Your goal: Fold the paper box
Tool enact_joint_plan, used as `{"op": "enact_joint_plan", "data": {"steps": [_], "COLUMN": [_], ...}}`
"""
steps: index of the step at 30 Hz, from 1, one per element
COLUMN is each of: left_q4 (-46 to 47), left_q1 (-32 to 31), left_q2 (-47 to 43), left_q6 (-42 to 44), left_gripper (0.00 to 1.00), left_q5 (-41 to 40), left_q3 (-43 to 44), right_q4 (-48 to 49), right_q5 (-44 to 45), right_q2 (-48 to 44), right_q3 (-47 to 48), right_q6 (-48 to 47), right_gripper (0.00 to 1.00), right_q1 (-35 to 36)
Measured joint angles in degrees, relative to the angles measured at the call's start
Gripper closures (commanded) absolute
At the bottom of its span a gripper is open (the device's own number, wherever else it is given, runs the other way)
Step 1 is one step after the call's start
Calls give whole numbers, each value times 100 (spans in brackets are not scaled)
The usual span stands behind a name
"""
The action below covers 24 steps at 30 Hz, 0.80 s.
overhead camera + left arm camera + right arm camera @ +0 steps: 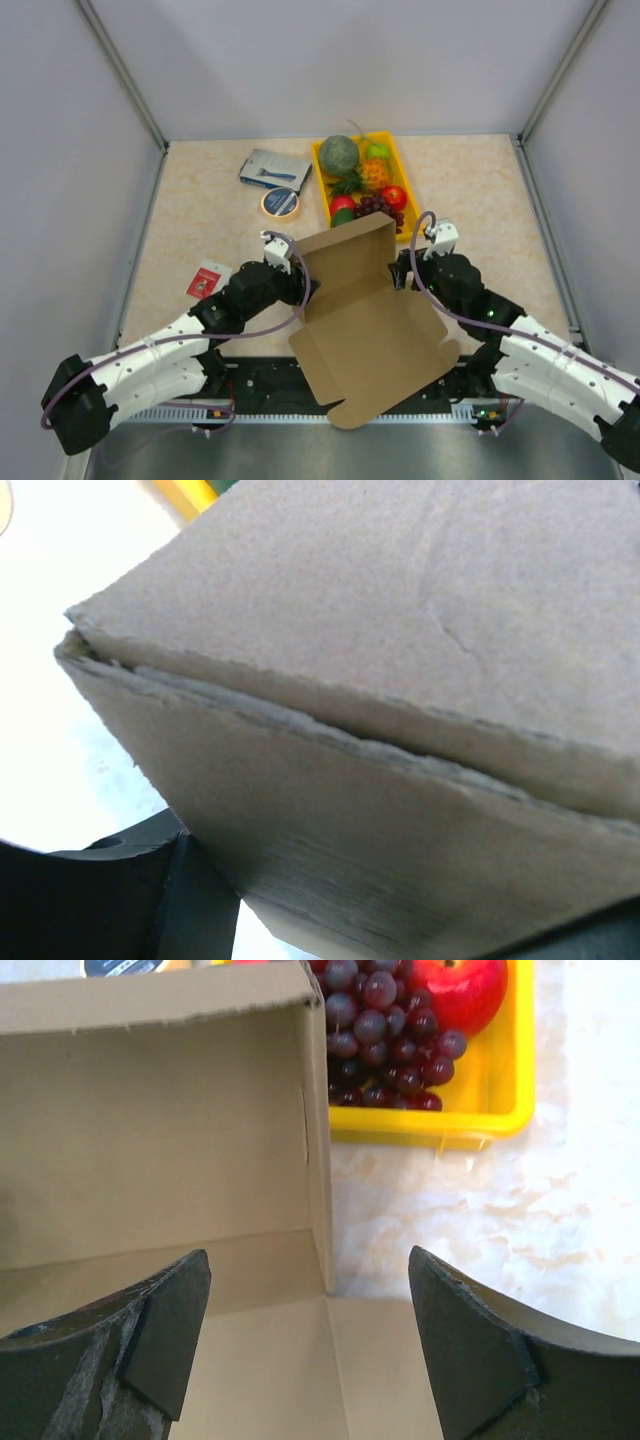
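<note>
The brown paper box [370, 330] lies in the middle of the table near the front edge, its far wall folded upright and its near flaps flat. My left gripper [303, 287] is against the box's left side. In the left wrist view, two layers of cardboard [400, 630] fill the frame and hide the fingertips; only dark fingers show at the bottom left and bottom right. My right gripper [310, 1360] is open and hovers over the box's right rear corner [320, 1220], one finger inside the box and one outside. It also shows in the top view [402, 272].
A yellow fruit tray [318, 172] with grapes, an apple and other fruit stands just behind the box; its rim [440, 1125] is close to the upright wall. A blue-grey packet [273, 168] and a tape roll [281, 203] lie at the back left. A red tag [208, 280] lies at the left.
</note>
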Motion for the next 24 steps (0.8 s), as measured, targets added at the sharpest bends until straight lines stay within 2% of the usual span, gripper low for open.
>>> {"op": "enact_joint_plan", "data": {"steps": [2, 4, 8, 13, 19, 24], "left_q4": [26, 28, -24, -271, -763, -1082], "left_q1": [0, 0, 0, 0, 13, 20], "left_q2": [-50, -160, -317, -315, -699, -1368], "left_q6": [-24, -59, -111, -310, -619, -695], "left_gripper": [41, 41, 55, 59, 57, 57], "left_q5": [-55, -105, -223, -632, -1364, -1722], "left_q3": [-57, -111, -175, -175, -249, -278], "right_q4": [-376, -828, -2181, -3882, -5042, -4937], "right_q5": [-175, -361, -866, -1379, -1853, -2422], "right_q2": [-120, -66, 599, 1174, 507, 61], "right_q3": [31, 170, 1084, 2256, 1934, 964], "right_q6": [164, 385, 960, 1506, 1963, 2750], "right_gripper": [17, 16, 14, 11, 10, 10], "right_q1": [-61, -133, -374, -428, -431, -431]}}
